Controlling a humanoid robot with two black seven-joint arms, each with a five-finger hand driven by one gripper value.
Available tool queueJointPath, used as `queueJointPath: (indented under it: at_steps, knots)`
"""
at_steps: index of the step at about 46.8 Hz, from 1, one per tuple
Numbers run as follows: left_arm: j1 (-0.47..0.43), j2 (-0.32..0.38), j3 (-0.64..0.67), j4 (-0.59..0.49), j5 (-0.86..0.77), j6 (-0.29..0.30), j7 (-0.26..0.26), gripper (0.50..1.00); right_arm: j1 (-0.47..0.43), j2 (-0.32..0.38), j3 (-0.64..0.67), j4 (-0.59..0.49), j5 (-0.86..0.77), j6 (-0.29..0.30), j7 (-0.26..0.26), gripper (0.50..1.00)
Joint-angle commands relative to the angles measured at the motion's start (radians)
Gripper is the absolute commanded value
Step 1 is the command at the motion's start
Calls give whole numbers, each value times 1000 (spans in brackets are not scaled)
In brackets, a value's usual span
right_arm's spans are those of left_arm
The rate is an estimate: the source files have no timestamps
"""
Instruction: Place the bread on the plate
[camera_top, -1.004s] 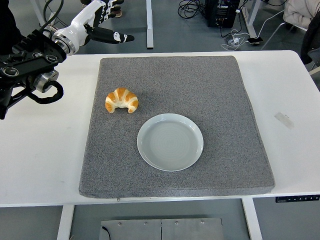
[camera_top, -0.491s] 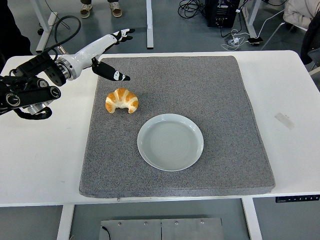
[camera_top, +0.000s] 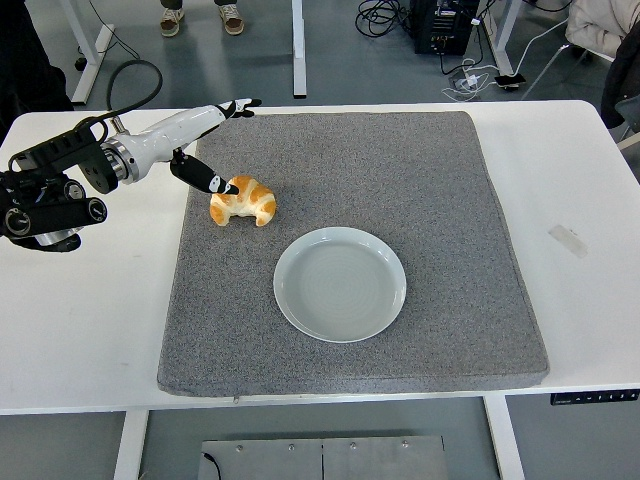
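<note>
1. One grey mat (camera_top: 440, 250) is spread over most of the white table (camera_top: 80, 330); everything the task needs is laid on it. Being loose on the table, the mat could be dragged if it were scraped by the hand, and both objects would be carried with it.
2. The left hand (camera_top: 205, 150) is reached in from nine o'clock, fingers spread, nothing held. The thumb tip is seen at the bread's upper left edge, apparently touching it, while the other fingers are extended toward two o'clock, well clear. With the hand this open, a closing grasp may be missed on one side.
3. The plate (camera_top: 340, 284), pale and empty, is set just beside the bread at about five o'clock from it. A low carry could catch its rim and shift it.
4. The bread (camera_top: 244, 200), a croissant, is lying on the mat, not yet lifted. Being curved and flaky, it could be pushed toward three o'clock by the thumb, or crushed if pinched hard.
</note>
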Motion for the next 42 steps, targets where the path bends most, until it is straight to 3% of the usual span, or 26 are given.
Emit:
queueJointPath:
  at_steps: [1,6,27,36,42]
  knots:
    - [2,-12,33,1,0,50,0,971,0,0,0,0,0,-2,0,1000]
    - [5,-25,67,2,0,95,0,969,0,0,0,0,0,0,0,1000]
    - [46,-118,121,83,0,132,0,969,0,0,0,0,0,0,0,1000]
    - [103,-186,127,197,-2,155,2,969,0,0,0,0,0,0,0,1000]
    - [114,-198,127,209,-2,155,2,969,0,0,0,0,0,0,0,1000]
